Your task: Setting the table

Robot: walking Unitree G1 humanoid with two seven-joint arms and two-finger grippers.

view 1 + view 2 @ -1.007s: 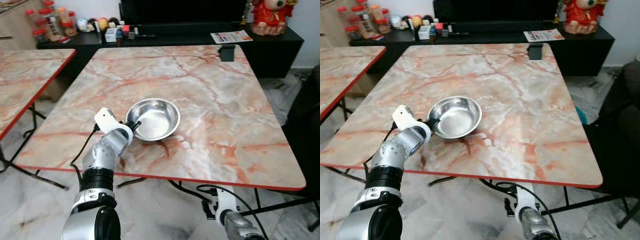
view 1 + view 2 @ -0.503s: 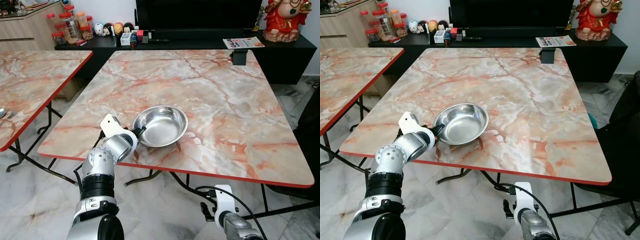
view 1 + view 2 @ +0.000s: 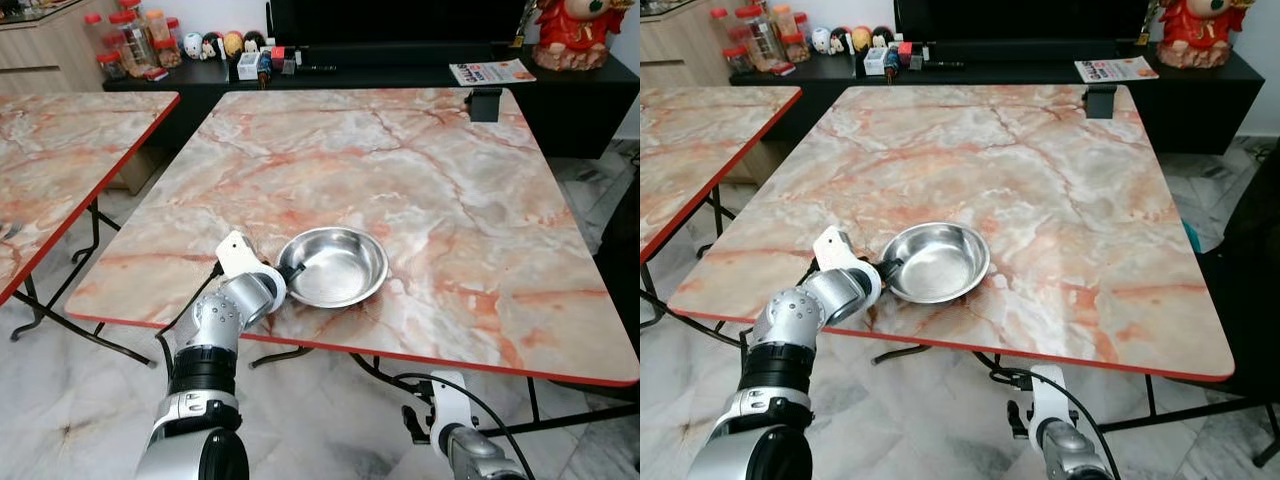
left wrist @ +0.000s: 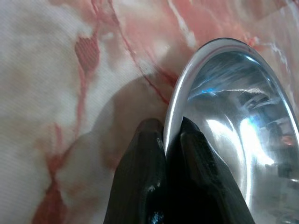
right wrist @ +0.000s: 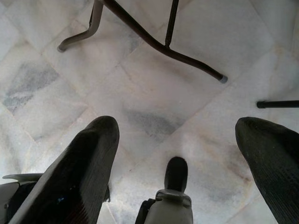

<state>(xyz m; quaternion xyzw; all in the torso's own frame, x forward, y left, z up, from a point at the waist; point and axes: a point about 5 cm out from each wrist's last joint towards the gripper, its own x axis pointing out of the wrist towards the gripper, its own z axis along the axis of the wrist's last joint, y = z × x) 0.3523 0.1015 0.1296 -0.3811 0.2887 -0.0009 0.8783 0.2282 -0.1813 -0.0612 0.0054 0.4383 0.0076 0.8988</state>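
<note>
left eye view: item one, steel bowl, shallow and empty, resting on the marble-patterned counter near its front red-trimmed edge, left of centre. item two, left hand, at the bowl's near-left rim; in the left wrist view its two black fingers are pressed together with the thin rim pinched between them, one inside the bowl and one outside. item three, right hand, hanging idle below counter level over the marble floor, fingers spread wide with nothing between them. item four, second counter to the robot's left, well apart from the first. item five, dark sideboard behind the counter, carrying jars, small figures and a magazine; a small black object sits at the counter's far right edge. progress, as judged: the setting is at an early stage. one bowl is on the counter and not yet released, and no plate, cup or cutlery is visible there, so letting go of the bowl and bringing the remaining pieces are left.
</note>
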